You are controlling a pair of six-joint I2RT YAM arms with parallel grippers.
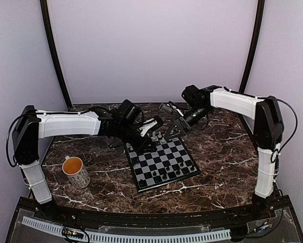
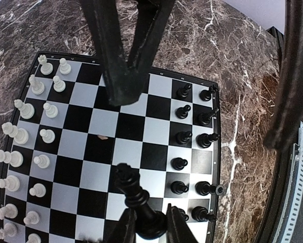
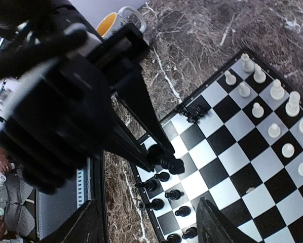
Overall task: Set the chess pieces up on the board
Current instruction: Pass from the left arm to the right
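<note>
While L pincer (image 2: 151,228) grips tall blk piece (image 2: 136,195) over board (image 2: 85,174) | R pincer (image 3: 149,225) fingers spread, nothing btwn, hanging opposite L pincer | white pcs (image 2: 42,134) two rows left of L pincer per its wrist cam, blk pcs (image 2: 184,136) right of it | board on marble surface (image 2: 242,76)

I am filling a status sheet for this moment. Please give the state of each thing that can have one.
left gripper: shut on a black piece, held over the board
right gripper: open, empty
white pieces: upright, two rows on board
other black pieces: upright on board, except one lying on its side
board: lying flat
mug: upright
</note>
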